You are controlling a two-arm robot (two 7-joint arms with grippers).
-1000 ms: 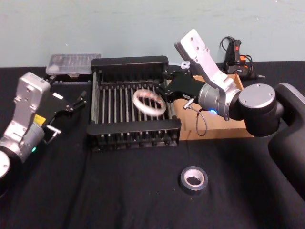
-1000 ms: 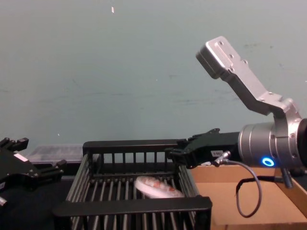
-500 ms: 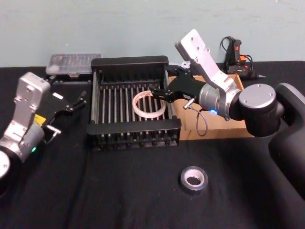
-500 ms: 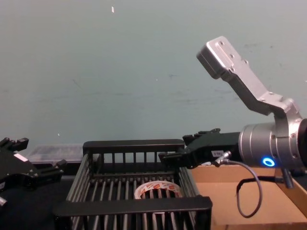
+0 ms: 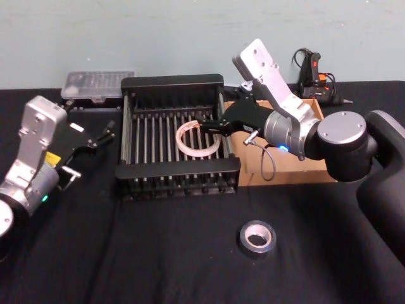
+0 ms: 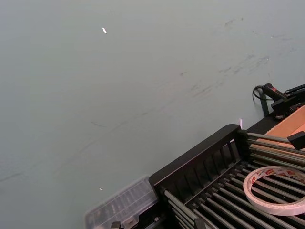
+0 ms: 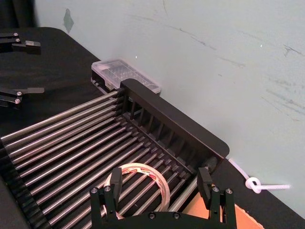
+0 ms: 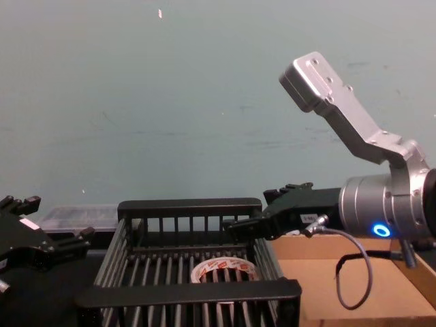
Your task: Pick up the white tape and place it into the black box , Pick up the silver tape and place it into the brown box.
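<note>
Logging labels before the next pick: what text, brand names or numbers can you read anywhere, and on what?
Nothing reads clearly enough to quote.
white tape: red printed marks on its inner core ring, too small and blurred to read.
left gripper: a small pale label on its body, illegible.
silver tape, black box, brown box: no print visible.

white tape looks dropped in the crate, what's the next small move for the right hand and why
Probably lift the right hand clear of the black box and swing toward the silver tape. The white tape lies flat on the slatted floor, the hand is open above it, and the silver tape sits on the black cloth.
</note>
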